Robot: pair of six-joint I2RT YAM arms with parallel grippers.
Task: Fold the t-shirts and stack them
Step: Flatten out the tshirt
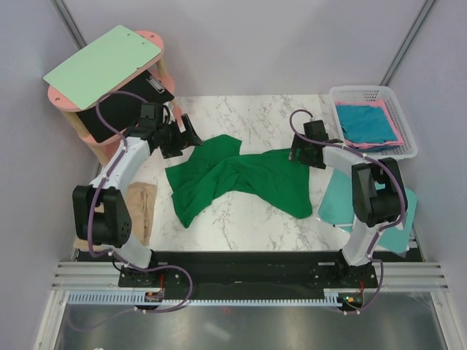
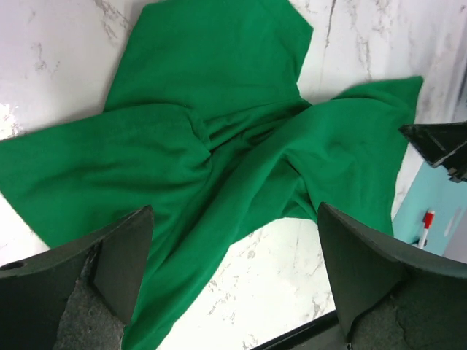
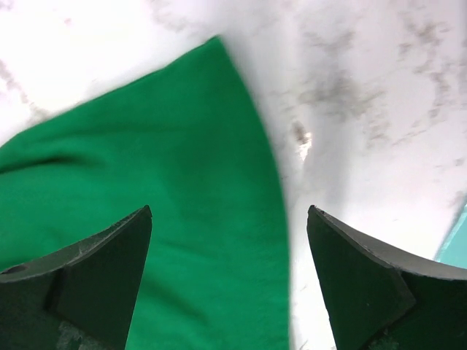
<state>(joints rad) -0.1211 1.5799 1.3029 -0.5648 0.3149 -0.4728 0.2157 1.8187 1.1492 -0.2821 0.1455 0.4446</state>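
Note:
A dark green t-shirt (image 1: 233, 179) lies crumpled and spread on the marble table (image 1: 248, 219), mid-table. My left gripper (image 1: 186, 138) is open and empty, above the shirt's far left edge. In the left wrist view (image 2: 233, 240) the shirt (image 2: 219, 138) fills the space ahead of the jaws. My right gripper (image 1: 298, 155) is open and empty, over the shirt's far right corner. In the right wrist view (image 3: 230, 219) the shirt's edge (image 3: 146, 204) lies between the jaws. A tan shirt (image 1: 142, 211) lies folded at the near left. A teal-blue shirt (image 1: 367, 122) lies on a pink one (image 1: 395, 130) in the basket.
A white basket (image 1: 398, 98) stands at the far right. A mint-teal board (image 1: 336, 200) lies at the near right, with a red pen (image 2: 426, 226) on it. A pale green clipboard (image 1: 102, 65) lies on a pink stand (image 1: 157, 40) at the far left.

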